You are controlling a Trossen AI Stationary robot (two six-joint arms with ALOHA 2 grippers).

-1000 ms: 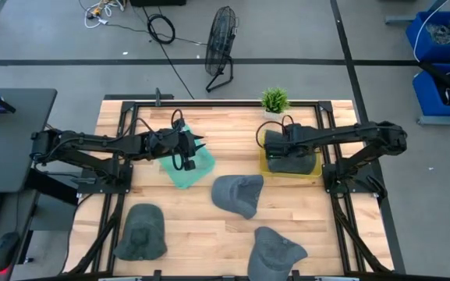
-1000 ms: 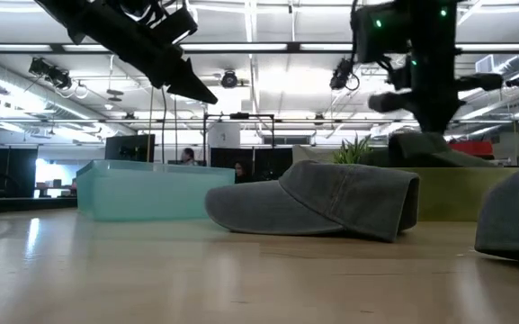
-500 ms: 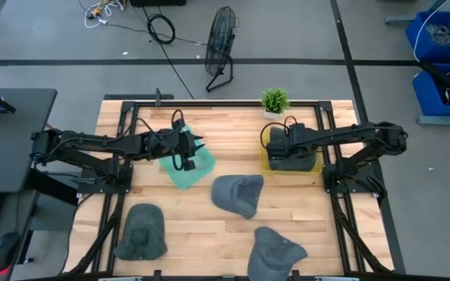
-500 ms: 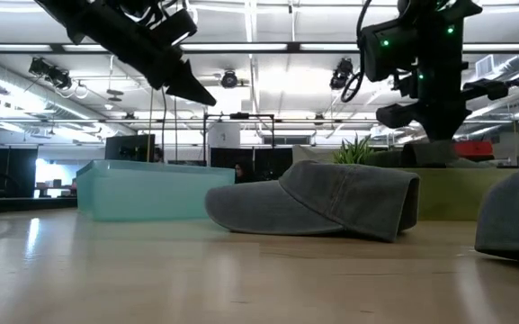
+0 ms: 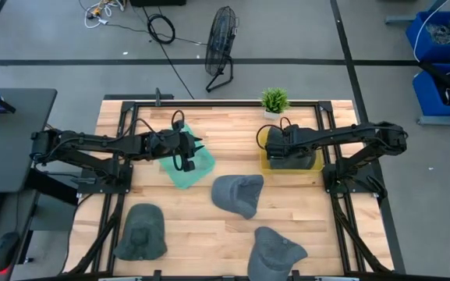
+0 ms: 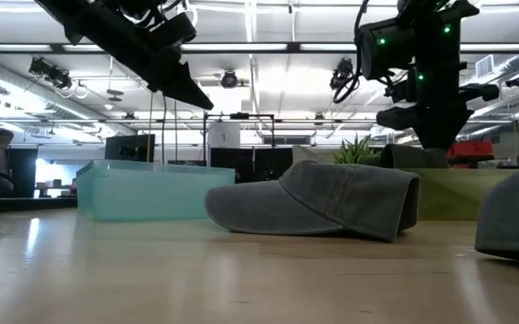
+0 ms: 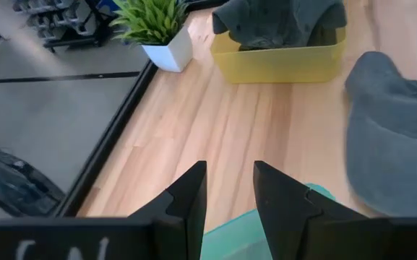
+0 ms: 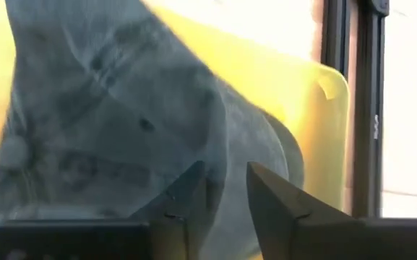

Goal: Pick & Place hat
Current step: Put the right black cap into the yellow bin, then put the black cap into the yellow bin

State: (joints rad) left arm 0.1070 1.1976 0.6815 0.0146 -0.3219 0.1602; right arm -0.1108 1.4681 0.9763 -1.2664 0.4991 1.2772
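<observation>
A grey hat (image 5: pixel 299 158) lies in the yellow bin (image 5: pixel 318 168) at the table's far right, its crown (image 6: pixel 403 155) showing above the bin's wall. My right gripper (image 8: pixel 226 191) stands open right over the hat (image 8: pixel 121 108), at the hat's left part (image 5: pixel 272 147). My left gripper (image 5: pixel 199 145) hangs open, with nothing between its fingers, above the teal bin (image 5: pixel 179 170) at the far left. My right gripper points down at the hat in the yellow bin with its fingers (image 8: pixel 273 202) apart. I cannot tell whether the fingertips touch the cloth.
Three more grey hats lie on the wood: one in the middle (image 5: pixel 238 193), one near left (image 5: pixel 141 232), one at the near edge (image 5: pixel 275 251). A small potted plant (image 5: pixel 274 99) stands at the far edge beside the yellow bin. Black frame rails run along both sides.
My right gripper has gone down over the yellow bin with the hat. The hat, which stood higher above the bin's wall, now sits low in the bin.
</observation>
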